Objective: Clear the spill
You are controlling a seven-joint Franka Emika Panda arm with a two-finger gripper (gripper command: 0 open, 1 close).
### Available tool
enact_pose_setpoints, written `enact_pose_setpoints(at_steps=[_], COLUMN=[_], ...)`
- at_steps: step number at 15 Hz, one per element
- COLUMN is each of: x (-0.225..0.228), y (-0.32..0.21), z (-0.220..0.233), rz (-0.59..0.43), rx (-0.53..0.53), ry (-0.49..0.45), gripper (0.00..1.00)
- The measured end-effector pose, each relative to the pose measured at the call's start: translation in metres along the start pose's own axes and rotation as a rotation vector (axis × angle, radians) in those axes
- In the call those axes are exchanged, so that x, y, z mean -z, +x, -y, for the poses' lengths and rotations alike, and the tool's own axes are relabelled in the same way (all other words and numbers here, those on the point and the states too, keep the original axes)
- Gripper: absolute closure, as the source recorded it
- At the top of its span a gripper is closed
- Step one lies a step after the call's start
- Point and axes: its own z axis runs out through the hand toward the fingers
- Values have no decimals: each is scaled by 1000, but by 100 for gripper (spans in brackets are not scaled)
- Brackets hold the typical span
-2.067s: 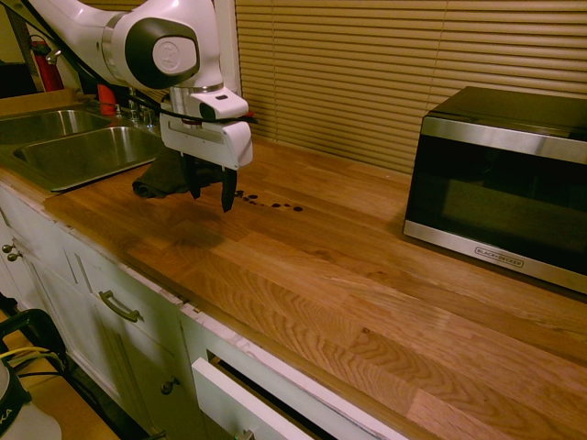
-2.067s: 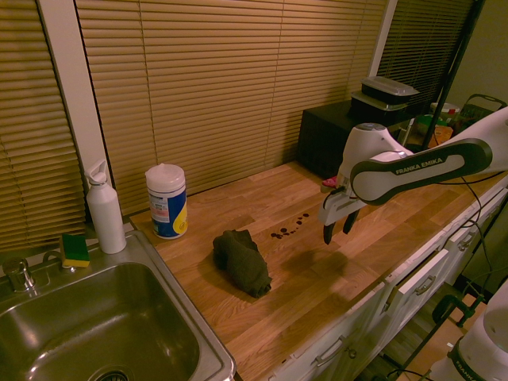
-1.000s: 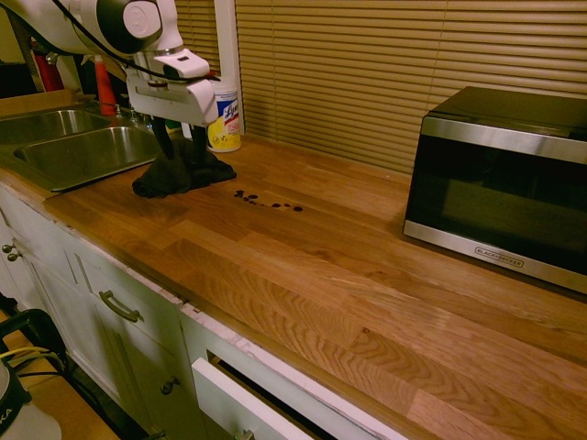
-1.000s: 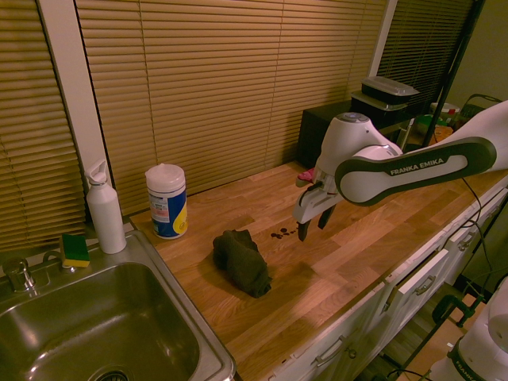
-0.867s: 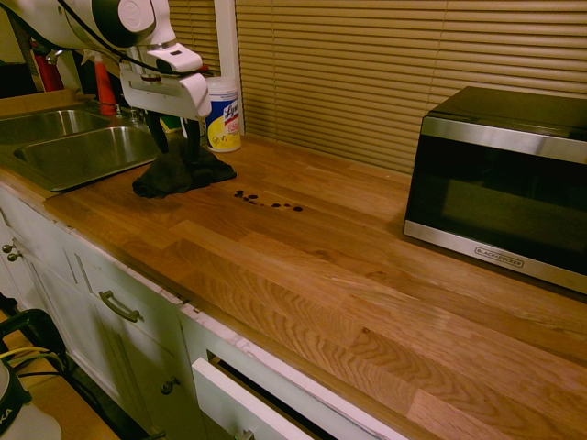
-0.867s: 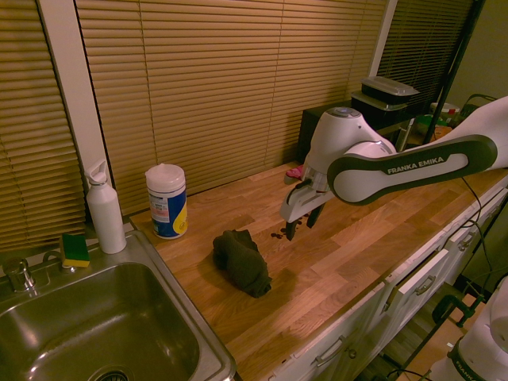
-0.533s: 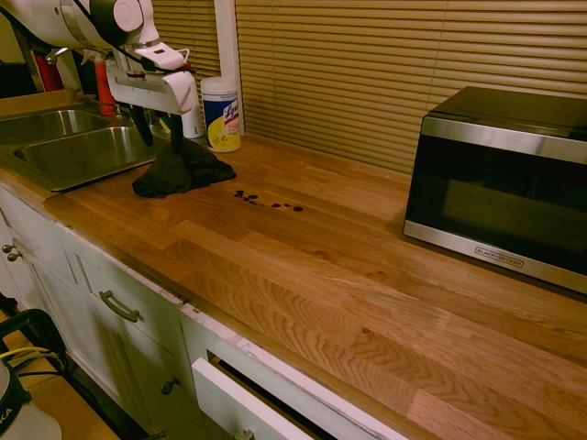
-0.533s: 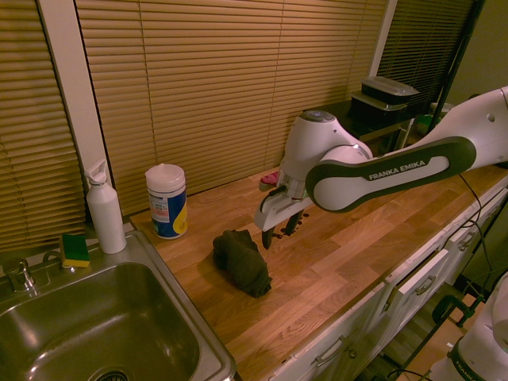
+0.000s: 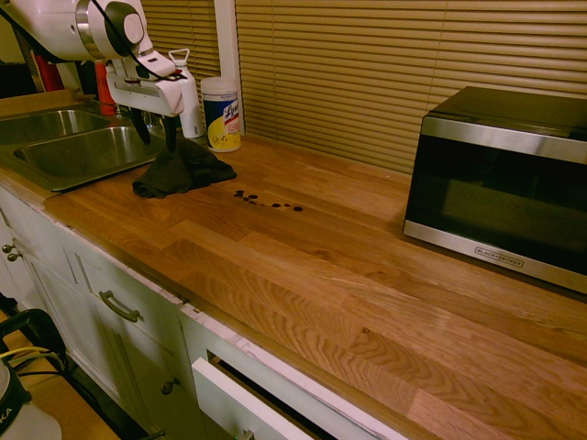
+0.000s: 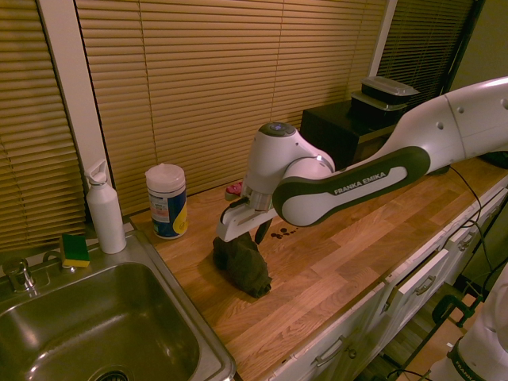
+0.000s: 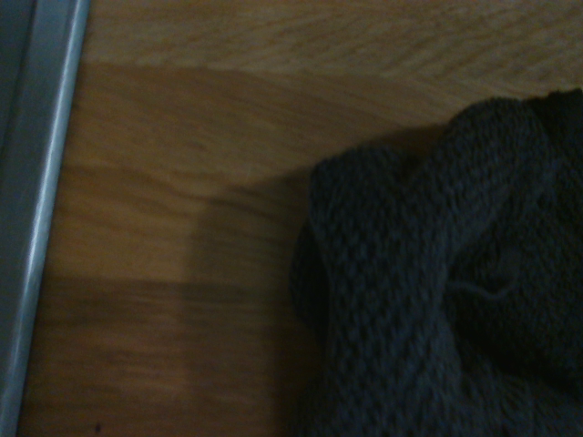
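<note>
While the spill [image 9: 266,202] remains, the open jaws [image 9: 154,137] have neared the cloth [image 9: 179,171].

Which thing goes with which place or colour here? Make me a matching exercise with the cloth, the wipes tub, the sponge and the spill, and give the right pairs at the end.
Things:
1. Cloth
2. Wipes tub
3. Sponge
4. Spill

Places and colours:
A. Green and yellow, by the tap
B. Small dark spots on the wooden counter
C. Bunched up beneath the open gripper
D. White lid, with a blue and yellow label

Right pairs: 1-C, 2-D, 3-A, 4-B
</note>
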Motion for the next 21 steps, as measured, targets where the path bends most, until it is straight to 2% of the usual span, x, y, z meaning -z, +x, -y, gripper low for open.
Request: enact_pose_setpoints(at_steps=[3,4,21], x=[-22,-28,-74], y=[4,6,30], z=[19,23,6], rz=[-31,-42,-28], rx=[-25,-32,-72], ry=[-10,-15,-81], gripper=[0,100,100])
